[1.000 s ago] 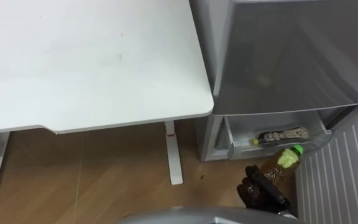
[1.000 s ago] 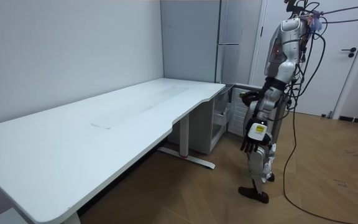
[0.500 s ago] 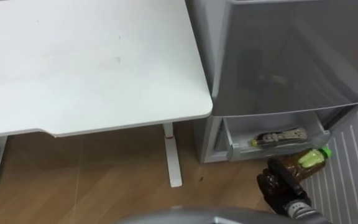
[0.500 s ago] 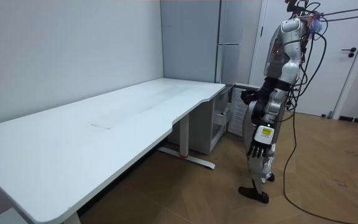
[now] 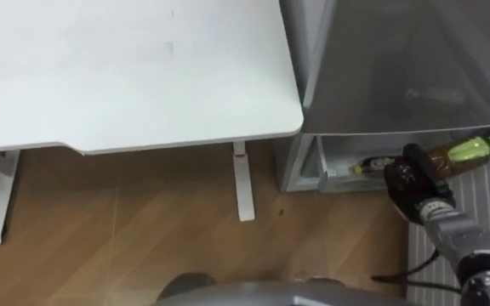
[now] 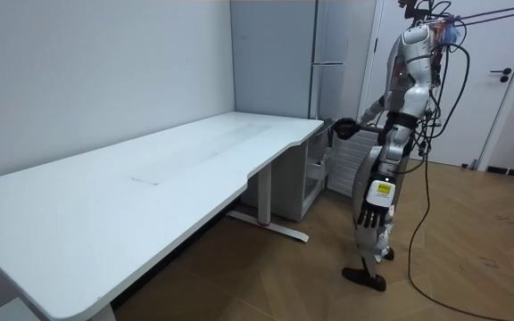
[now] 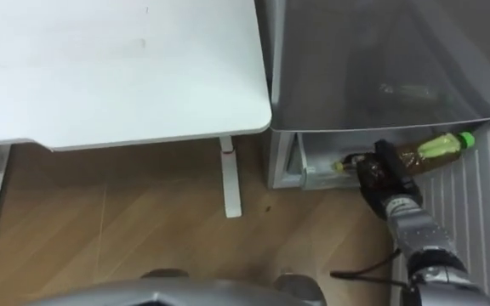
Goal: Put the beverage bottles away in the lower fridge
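my right hand is curled round the bottle at 3 o'clock; tilted, it could clip the fridge drawer rim and slip.

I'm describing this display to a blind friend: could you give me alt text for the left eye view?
The right robot hand holds a brown plastic drink bottle with a green cap at the open lower drawer of a grey fridge, where another bottle lies. A white table stands to the left.
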You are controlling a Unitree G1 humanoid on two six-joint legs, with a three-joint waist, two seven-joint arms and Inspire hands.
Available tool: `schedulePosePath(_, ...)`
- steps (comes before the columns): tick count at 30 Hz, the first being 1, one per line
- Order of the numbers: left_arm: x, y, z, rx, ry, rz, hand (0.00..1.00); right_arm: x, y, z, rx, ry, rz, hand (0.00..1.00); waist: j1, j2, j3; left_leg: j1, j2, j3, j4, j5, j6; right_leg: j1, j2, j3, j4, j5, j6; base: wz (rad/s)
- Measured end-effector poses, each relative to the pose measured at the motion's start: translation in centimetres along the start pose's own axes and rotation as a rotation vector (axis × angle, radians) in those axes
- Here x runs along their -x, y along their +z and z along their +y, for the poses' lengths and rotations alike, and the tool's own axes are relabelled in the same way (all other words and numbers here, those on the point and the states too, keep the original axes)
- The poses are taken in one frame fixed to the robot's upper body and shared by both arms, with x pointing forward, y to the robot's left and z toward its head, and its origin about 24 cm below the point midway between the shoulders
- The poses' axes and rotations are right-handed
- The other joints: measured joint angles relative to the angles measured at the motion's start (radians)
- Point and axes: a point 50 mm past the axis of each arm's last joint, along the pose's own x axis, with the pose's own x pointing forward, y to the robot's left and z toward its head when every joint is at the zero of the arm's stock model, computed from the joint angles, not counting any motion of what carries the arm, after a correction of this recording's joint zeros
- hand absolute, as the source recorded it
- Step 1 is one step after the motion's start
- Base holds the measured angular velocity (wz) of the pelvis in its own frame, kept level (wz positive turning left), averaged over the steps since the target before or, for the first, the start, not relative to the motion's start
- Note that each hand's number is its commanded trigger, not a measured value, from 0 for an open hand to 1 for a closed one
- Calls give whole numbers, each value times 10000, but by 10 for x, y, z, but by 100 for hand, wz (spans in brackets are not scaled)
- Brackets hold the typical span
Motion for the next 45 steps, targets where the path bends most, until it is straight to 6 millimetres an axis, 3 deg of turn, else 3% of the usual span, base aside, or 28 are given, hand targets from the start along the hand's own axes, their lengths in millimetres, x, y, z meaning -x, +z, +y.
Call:
schedulePosePath(3, -2, 18, -9, -66, -210, -409, 0, -5, 2, 14, -238, -28, 19, 100, 229, -40, 70, -988, -16, 49, 575, -1, 0, -1087, -138, 72, 735, -128, -99, -2)
schedulePosePath(7, -3, 31, -16, -108, -337, -629, 0, -7, 1, 18, -423, -106, 82, 100, 540, -222, 171, -2152, -22, 87, 1345, -29, 27, -2279, -237, 241, 1677, -292, -184, 1)
schedulePosePath(13, -4, 44, -25, -397, -119, -791, 0, -8, 3, 26, -516, -168, 35, 100, 687, -291, 219, -4182, -23, -7, 2981, -364, 61, -4212, -497, 245, 3449, -856, -218, 11)
schedulePosePath(21, -3, 60, -29, -657, 356, -1233, 0, -10, 7, 44, -504, -87, -5, 100, 784, -555, 204, -6307, -11, -58, 4585, -571, 4, -6366, -676, 431, 5153, -1061, -427, 2)
schedulePosePath(26, -3, 63, -31, -1032, 602, -1366, 0, -9, 26, 64, -184, 19, -448, 100, 862, -607, 214, -7379, 26, 16, 5384, -644, 74, -7470, -731, 571, 5911, -1105, -509, -2)
schedulePosePath(34, -2, 67, -34, -1655, 725, -1660, 0, -9, 30, 94, 1298, 454, -581, 100, 1009, -679, 247, -8551, 46, 93, 6249, -745, 170, -8643, -834, 718, 6730, -1155, -563, -1)
schedulePosePath(40, -1, 77, -31, -1743, 773, -1985, 0, -4, 35, 133, 2358, 1243, -911, 100, 1067, -692, 252, -9158, 31, 87, 6576, -791, 252, -9197, -891, 727, 6990, -1151, -549, 1)
schedulePosePath(45, -1, 81, -27, -2114, 735, -2251, 0, 2, 45, 162, 2512, 1902, -1303, 100, 1144, -690, 252, -9201, 11, 87, 6748, -901, 292, -9190, -924, 723, 7113, -1216, -414, 1)
